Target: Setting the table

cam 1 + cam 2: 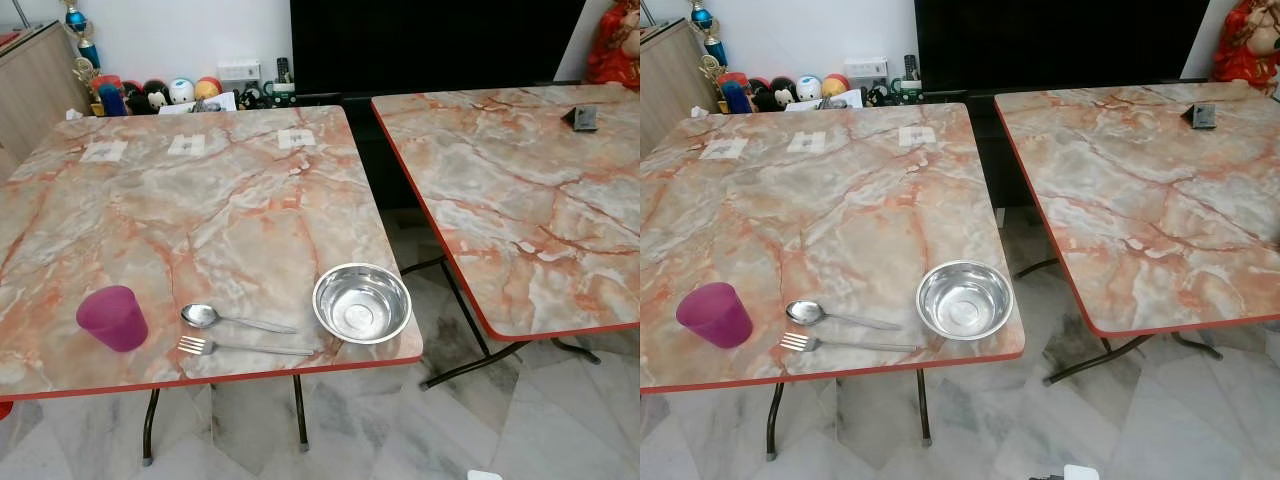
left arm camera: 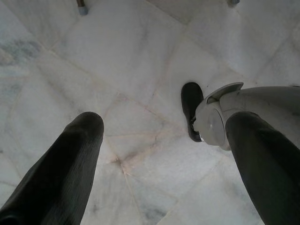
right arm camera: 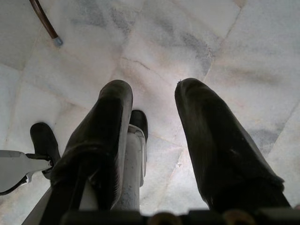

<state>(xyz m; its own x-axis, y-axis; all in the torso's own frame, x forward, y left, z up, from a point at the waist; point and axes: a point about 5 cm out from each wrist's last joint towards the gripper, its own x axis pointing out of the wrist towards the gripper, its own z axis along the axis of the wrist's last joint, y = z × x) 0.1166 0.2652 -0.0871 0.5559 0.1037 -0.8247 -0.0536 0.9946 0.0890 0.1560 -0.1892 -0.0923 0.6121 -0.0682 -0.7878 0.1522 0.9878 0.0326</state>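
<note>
Along the near edge of the left marble-patterned table (image 1: 200, 200) lie a purple plastic cup (image 1: 112, 318), a metal spoon (image 1: 235, 320), a metal fork (image 1: 240, 347) just in front of the spoon, and a steel bowl (image 1: 361, 302) at the near right corner. My left gripper (image 2: 164, 136) hangs open over the marble floor, with nothing between its fingers. My right gripper (image 3: 154, 98) hangs open too, above the floor and beside my own legs.
A second marble table (image 1: 520, 190) stands to the right with a small dark object (image 1: 582, 118) at its far side; a gap of floor separates the tables. Toys and bottles (image 1: 160, 95) line the back wall by a dark screen (image 1: 430, 45). Table legs (image 1: 150, 425) stand below.
</note>
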